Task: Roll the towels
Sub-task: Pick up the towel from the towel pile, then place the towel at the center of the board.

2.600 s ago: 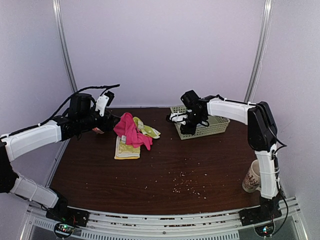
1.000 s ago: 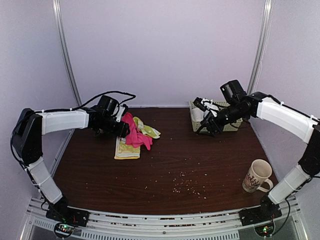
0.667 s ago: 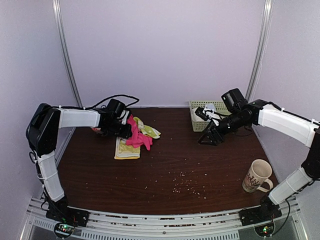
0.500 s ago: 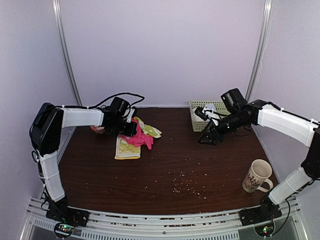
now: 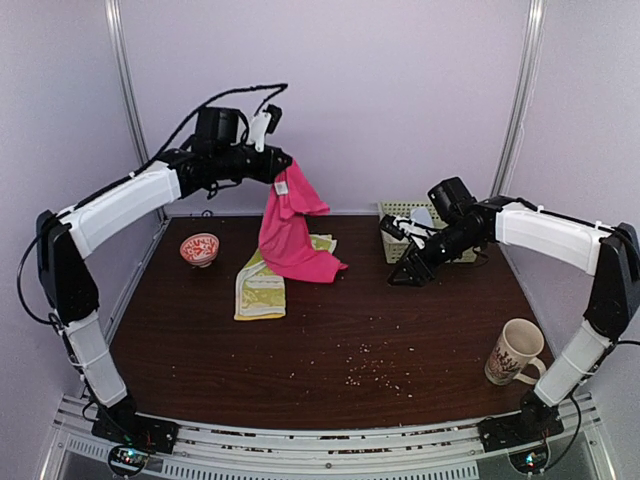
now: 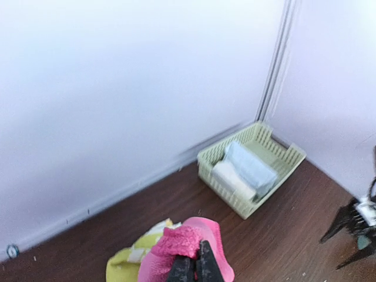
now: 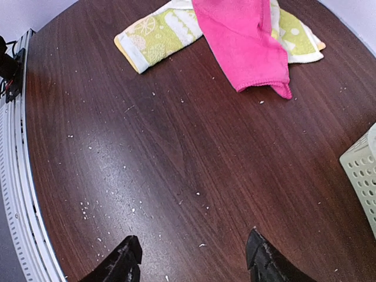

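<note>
My left gripper (image 5: pixel 281 171) is raised high above the back left of the table, shut on one end of the hot-pink towel (image 5: pixel 292 235). The towel hangs down and its lower end rests on the table. In the left wrist view the black fingertips (image 6: pixel 183 269) pinch a bunched fold of the pink towel (image 6: pixel 188 242). The yellow-green patterned towel (image 5: pixel 258 290) lies flat beneath it, partly covered. My right gripper (image 5: pixel 403 273) hovers low over bare table right of the towels, open and empty. Its wrist view shows the pink towel (image 7: pixel 241 41) and the yellow-green towel (image 7: pixel 158 35) ahead of the right gripper (image 7: pixel 194 259).
A pale green basket (image 5: pixel 391 210) holding folded white and light-blue cloths stands at the back right, just behind the right gripper. A small patterned bowl (image 5: pixel 200 248) sits at the back left. A mug (image 5: pixel 512 352) stands near the front right. Crumbs (image 5: pixel 365 375) dot the middle.
My left gripper closed on the pink towel and lifted it high, pulling it off the yellow-green towel, which has spread flatter. The right gripper edged right and higher.
</note>
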`<state>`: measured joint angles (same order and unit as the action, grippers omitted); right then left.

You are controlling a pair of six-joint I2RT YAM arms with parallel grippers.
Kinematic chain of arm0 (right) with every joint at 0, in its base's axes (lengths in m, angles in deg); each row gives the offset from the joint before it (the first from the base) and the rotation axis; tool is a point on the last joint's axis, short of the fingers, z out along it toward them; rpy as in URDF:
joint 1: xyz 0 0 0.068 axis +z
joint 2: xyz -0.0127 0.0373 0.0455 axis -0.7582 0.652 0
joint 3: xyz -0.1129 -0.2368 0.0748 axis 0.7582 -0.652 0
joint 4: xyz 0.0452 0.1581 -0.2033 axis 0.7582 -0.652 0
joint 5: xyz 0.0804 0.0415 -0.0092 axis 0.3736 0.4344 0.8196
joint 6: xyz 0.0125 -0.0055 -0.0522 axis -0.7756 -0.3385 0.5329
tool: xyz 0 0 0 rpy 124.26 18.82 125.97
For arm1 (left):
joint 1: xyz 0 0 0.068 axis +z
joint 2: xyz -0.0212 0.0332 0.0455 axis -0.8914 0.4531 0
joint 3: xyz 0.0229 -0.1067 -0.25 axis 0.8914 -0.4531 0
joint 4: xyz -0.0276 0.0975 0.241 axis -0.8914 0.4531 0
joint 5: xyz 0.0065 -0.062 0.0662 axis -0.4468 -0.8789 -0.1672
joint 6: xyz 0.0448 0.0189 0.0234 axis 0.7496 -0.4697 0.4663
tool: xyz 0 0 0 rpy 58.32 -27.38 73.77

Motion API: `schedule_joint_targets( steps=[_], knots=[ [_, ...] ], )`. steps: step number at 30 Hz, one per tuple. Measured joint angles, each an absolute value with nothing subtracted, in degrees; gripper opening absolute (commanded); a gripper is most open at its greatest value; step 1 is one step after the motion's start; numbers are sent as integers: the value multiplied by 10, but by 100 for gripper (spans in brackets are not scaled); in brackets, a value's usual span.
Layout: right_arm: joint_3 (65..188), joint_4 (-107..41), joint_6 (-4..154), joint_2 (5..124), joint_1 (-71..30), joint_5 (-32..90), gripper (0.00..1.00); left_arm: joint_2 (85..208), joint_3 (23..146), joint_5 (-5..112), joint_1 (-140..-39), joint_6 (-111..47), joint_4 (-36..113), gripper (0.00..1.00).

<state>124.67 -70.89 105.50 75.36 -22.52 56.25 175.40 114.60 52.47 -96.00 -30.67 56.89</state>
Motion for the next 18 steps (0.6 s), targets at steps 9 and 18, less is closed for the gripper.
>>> schedule_joint_targets(
  steps=[9, 18],
  knots=[
    [1277, -689, 1019, 728, -335, 573, 63, 1606, 1218, 327, -980, -296, 539, 0],
    [1280, -668, 1001, 719, -357, 588, 64, 1634, 1184, 117, -1077, -244, 635, 0]
  ],
)
